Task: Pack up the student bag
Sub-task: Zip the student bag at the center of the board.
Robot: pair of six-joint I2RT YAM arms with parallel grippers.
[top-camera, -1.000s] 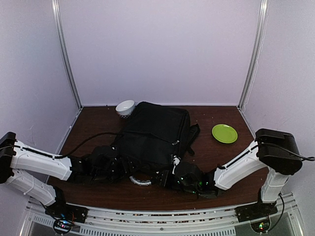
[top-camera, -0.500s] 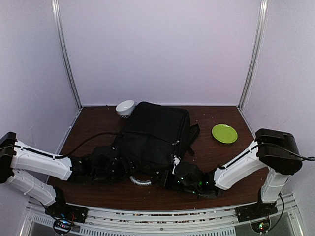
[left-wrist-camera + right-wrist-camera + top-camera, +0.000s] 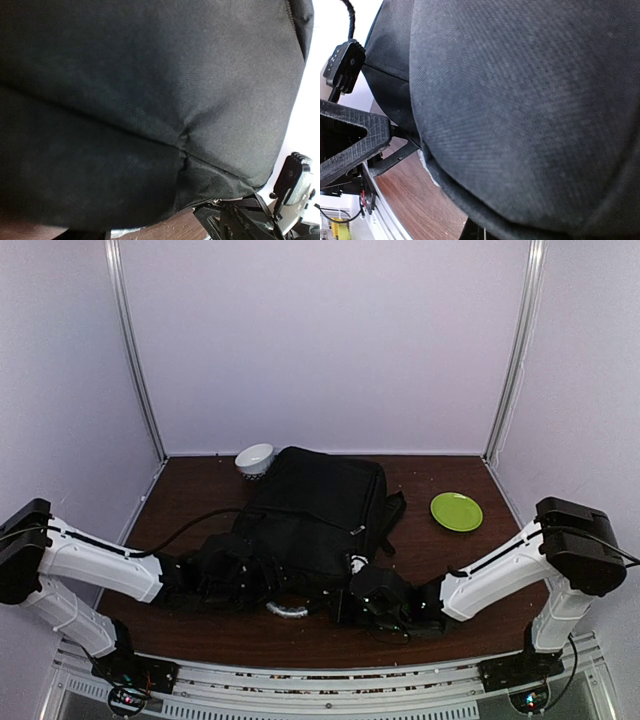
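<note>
The bench (image 3: 440,560) carries the student bag (image 3: 315,520), which lies flat at its middle with its grey-white handle (image 3: 285,610) curling out from the near edge. Both arms reach in low to that near edge, probably to find the opening so that packing can begin. The left pincer (image 3: 245,575) is pressed against the bag's near-left corner; its wrist view shows mostly black fabric, so I cannot tell whether its jaws are apart or hold anything. The right pincer (image 3: 352,592) sits at the bag's near-right corner with its jaws closed (whether a fold or a zip pull is caught between them is hidden). A green plate (image 3: 456,511) lies well apart to the right of the bag, and a white bowl (image 3: 255,458) touches its far-left corner; neither is inside, so the packing looks barely begun.
</note>
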